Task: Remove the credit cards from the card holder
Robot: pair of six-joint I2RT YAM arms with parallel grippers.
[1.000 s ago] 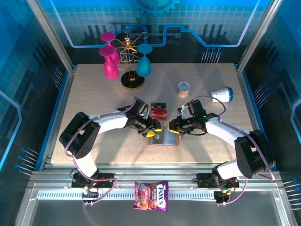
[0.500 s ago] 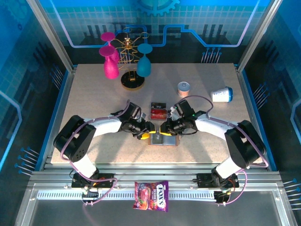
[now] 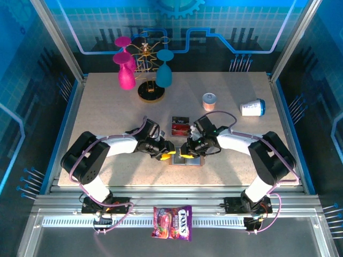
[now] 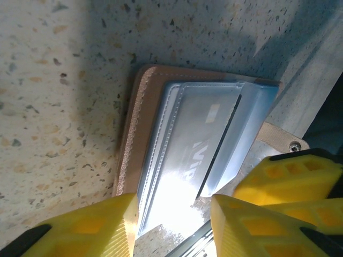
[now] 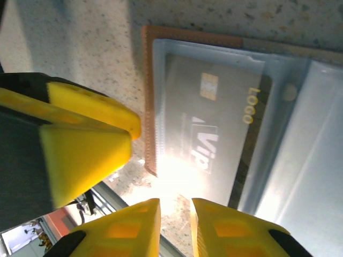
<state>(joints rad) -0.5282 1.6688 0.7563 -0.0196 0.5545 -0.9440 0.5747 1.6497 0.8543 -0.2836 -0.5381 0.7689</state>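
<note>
The card holder lies open on the table between both arms, tan outside, grey-blue pockets inside. One grey-looking credit card marked "VIP" and "LOGO" sits in a pocket, also seen as the pocketed card. Red credit cards with dark bands lie on the table just behind the holder. My left gripper is open, its fingertips straddling the holder's near end. My right gripper hovers at the holder's edge with a slim gap and nothing between its fingers. In the top view the left gripper and right gripper nearly touch.
A gold rack with pink and teal glasses stands at the back. A small can and a tipped paper cup lie back right. A candy bag rests on the front rail, off the table.
The right gripper slid left over the card holder toward the left gripper. The left gripper's jaws narrowed. The holder and the red cards stayed put.
</note>
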